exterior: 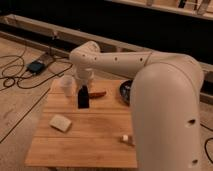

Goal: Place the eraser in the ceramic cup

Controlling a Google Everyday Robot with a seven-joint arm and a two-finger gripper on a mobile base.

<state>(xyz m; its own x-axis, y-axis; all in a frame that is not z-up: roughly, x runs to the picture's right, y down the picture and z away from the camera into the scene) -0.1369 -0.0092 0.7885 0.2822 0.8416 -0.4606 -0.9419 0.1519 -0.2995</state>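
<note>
Eraser [83, 101] gripped upright in closed hand [84, 92], arm [125, 62] stretched across table [90, 145], wrist pointing down, just beside ceramic cup [67, 85]

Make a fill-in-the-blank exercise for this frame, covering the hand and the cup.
1. The hand, beside the ceramic cup, is shut on the ____.
2. In the picture, the cup stands ____ of the hand.
3. The pale beige block lies on the wooden ____.
Missing: eraser; left; table.
</note>
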